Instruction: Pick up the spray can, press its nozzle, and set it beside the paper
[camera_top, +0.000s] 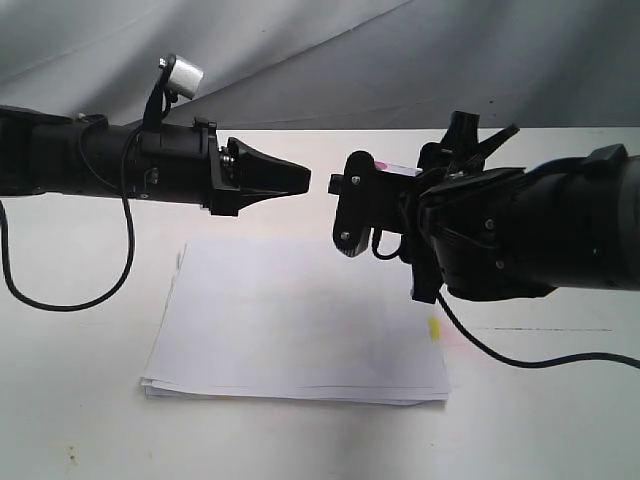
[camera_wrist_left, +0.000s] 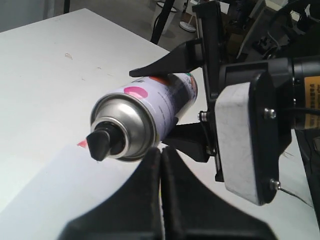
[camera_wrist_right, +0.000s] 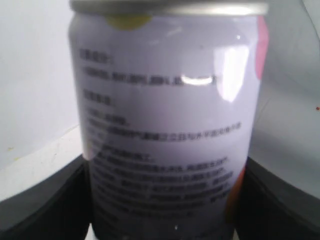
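My right gripper is shut on the spray can and holds it lying level above the paper. The label's printed text fills the right wrist view, with a black finger on each side. The can's silver dome and black nozzle point toward my left gripper, which is shut on nothing. Its tips sit just short of the can, with a small gap before the nozzle. In the exterior view the left gripper faces the right one across a small gap, and the nozzle shows.
The white table stretches around the paper, and a grey cloth backdrop hangs behind it. A yellow tab marks the paper's right edge. Black cables hang from both arms above the table.
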